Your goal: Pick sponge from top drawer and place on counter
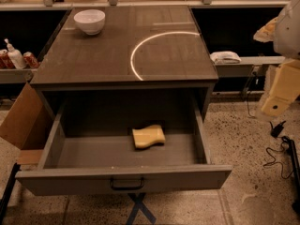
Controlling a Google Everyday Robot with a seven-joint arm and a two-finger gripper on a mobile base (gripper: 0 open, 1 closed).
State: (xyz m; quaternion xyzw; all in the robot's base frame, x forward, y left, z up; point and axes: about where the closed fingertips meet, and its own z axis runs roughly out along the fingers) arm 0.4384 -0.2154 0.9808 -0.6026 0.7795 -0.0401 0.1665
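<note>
The pale yellow sponge (148, 136) lies flat on the floor of the top drawer (122, 177), right of its middle and toward the back. The drawer is pulled fully open, its dark handle facing me. The counter (93, 55) above it is dark grey-brown with a bright white arc (140, 46). My gripper (276, 104) hangs on the arm at the right edge of the camera view, outside the drawer, to the right of it and above floor level. It is well apart from the sponge.
A white bowl (89, 21) stands at the counter's back left. A white cloth (225, 57) lies on the right side shelf. Bottles and cans (16, 57) sit on the left shelf. A cardboard box (23, 118) leans left of the drawer. Cables (281, 149) lie on the floor at right.
</note>
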